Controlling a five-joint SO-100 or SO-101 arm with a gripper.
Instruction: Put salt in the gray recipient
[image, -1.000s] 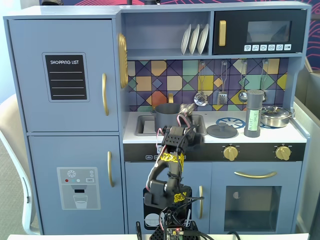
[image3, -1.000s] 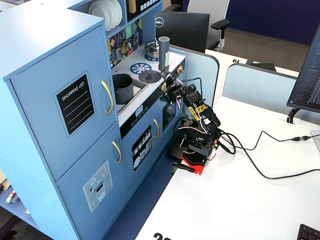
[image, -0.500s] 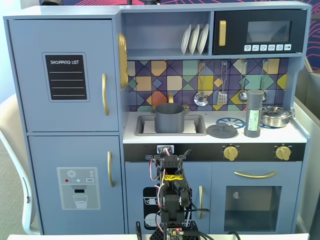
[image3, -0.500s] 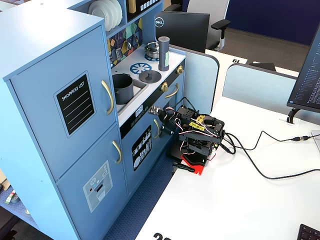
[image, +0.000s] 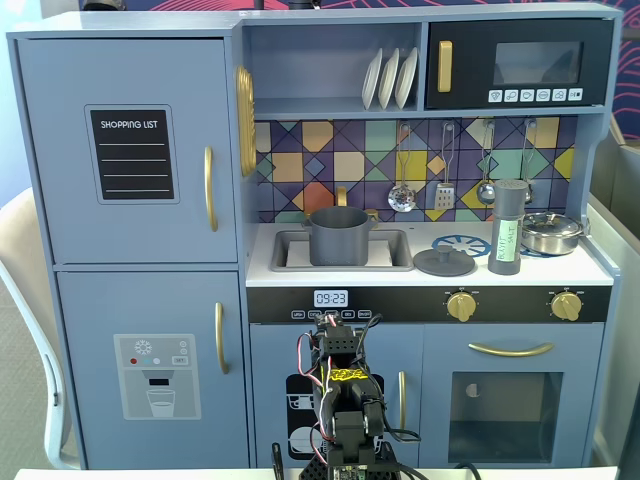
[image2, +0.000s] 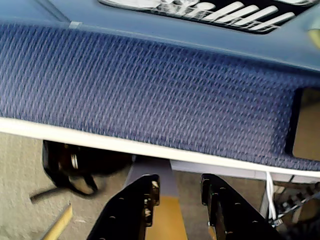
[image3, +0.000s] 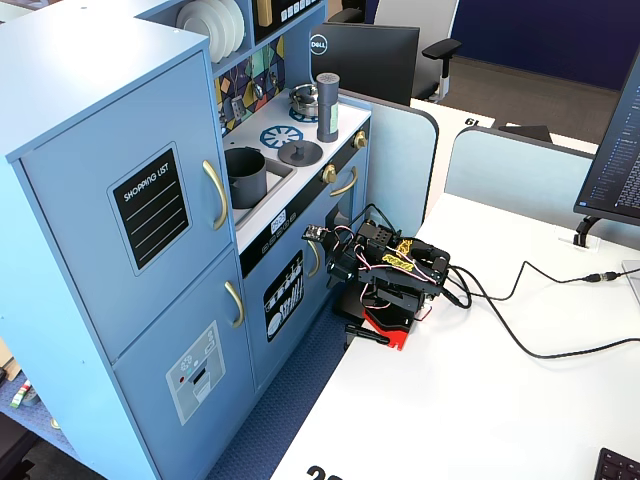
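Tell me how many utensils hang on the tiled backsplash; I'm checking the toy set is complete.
4, hanging in a row in a fixed view: a ladle on the left, a spatula, another ladle, and a fourth partly hidden behind the salt.

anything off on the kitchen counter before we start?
Nothing stands out. The salt stands upright on the counter, the gray pot sits level in the sink, and its lid lies flat between them. No spills seen. The gripper is folded low, jaws empty.
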